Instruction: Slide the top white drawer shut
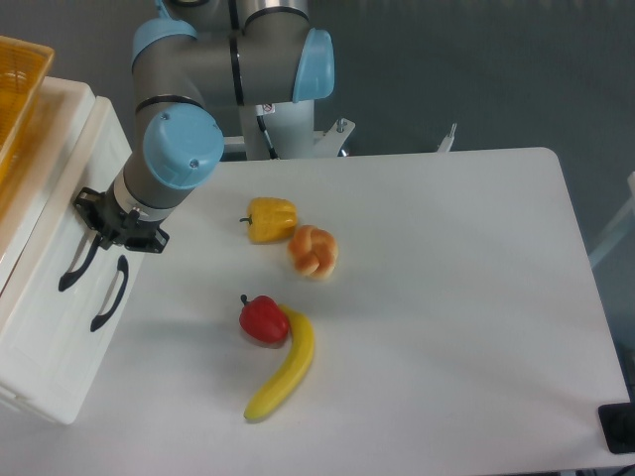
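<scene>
A robotics lab: a UR5e arm [198, 89] at a white table [446, 297] with toy food.

The gripper [111, 226] sits against the top white drawer [62, 213] front just above its black handle [77, 264], jaws seemingly closed; yellow pepper [271, 218], bread roll [313, 251], red pepper [264, 319] and banana [285, 369] lie on the table [466, 297].

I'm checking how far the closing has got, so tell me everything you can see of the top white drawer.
The top white drawer is the upper front of the white cabinet at the table's left edge. It looks like glossy white plastic, with one curved black handle on its face. It seems nearly or fully flush with the lower front; from this angle I cannot be certain. The pincer sits against its front just above the handle; its jaws are not discernible. A yellow basket rests on the cabinet.
</scene>
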{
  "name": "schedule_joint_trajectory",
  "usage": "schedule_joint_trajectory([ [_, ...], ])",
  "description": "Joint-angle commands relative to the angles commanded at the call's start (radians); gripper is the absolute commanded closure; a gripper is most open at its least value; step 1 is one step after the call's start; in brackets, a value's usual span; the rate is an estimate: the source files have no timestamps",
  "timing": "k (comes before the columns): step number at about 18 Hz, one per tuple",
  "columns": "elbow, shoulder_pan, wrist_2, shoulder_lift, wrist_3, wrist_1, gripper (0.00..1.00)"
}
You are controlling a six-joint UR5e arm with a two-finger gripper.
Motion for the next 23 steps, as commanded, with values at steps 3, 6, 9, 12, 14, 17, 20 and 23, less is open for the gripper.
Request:
schedule_joint_trajectory([
  [3, 0.003, 0.008, 0.011, -0.002, 0.005, 0.005, 0.90],
  [6, 0.009, 0.053, 0.076, 0.005, 0.011, 0.006, 0.65],
  [9, 0.049, 0.132, 0.135, 0.008, 0.012, 0.006, 0.52],
  [12, 0.080, 0.219, 0.143, 0.005, 0.015, 0.012, 0.30],
  [14, 0.084, 0.274, 0.153, 0.000, 0.021, 0.058, 0.21],
  [17, 0.084, 0.336, 0.172, -0.026, 0.026, 0.162, 0.00],
  [20, 0.087, 0.370, 0.245, -0.078, 0.035, 0.260, 0.00],
  [23, 0.097, 0.406, 0.297, -0.127, 0.050, 0.319, 0.00],
])
